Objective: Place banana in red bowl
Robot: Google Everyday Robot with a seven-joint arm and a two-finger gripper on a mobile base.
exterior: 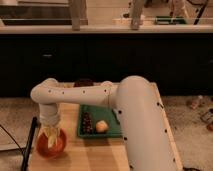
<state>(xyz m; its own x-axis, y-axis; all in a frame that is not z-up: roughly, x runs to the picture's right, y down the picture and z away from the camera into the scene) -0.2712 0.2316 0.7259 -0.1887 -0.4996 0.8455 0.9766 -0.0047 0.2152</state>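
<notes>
Near-left on the wooden table (95,155), the gripper (51,134) is hanging at a slight tilt over the red bowl (51,144), at the end of the white arm (90,95) that is reaching leftward from the robot's big body on the right. Pale yellow is showing right under the wrist, inside the bowl's rim: this is reading as the banana (52,136), sitting between the fingers and over the bowl's hollow. Whether the fingers are clamping it or already parting, I cannot tell; finger and fruit are blending together at this spot.

Key relation: banana is lying directly below the tool and directly above the bowl's middle, not off to either side. Its long axis is appearing to run roughly up-down, hanging with the fingers rather than lying flat, though that is hard to confirm. My reading: the carry is done and the release is the step in hand; the coming move is needing only a letting-go or a short drop, no sideways travel.

Just right of the bowl, the green tray (116,131) is resting on the table, holding a round yellow-orange fruit (101,126) and a dark item (87,122) on its left part. Bowl and tray are sitting close, apparently not touching.
</notes>
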